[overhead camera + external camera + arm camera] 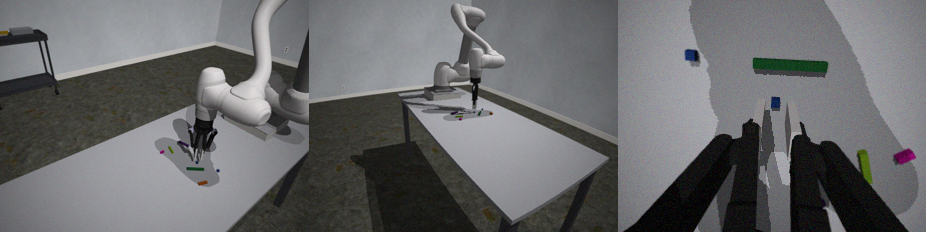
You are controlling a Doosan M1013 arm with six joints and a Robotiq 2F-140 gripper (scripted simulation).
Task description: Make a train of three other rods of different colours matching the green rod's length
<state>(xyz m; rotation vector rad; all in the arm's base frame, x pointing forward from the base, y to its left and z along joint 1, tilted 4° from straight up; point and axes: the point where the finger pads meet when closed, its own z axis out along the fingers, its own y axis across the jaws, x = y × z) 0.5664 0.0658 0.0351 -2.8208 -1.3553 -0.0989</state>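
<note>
My gripper (198, 160) (474, 107) (775, 112) points down, its fingers narrowly open and empty, a little above one blue rod (197, 162) (474, 112) (775, 102) on the table. The green rod (195, 169) (479, 113) (790, 65) lies just beyond it. A second blue rod (218, 170) (482, 109) (691, 55) lies apart. The orange rod (202, 182) (491, 113) lies beyond the green one. The lime rod (170, 150) (459, 116) (865, 166), magenta rod (162, 152) (460, 119) (904, 156) and purple rod (183, 143) (454, 112) lie separately. Fingers mostly hide the purple rod in the wrist view.
The arm's base block (249, 127) (446, 95) stands on the table (112, 186) (508, 149) behind the gripper. The arm's shadow covers most rods. A dark trolley (25, 37) stands on the floor away from the table.
</note>
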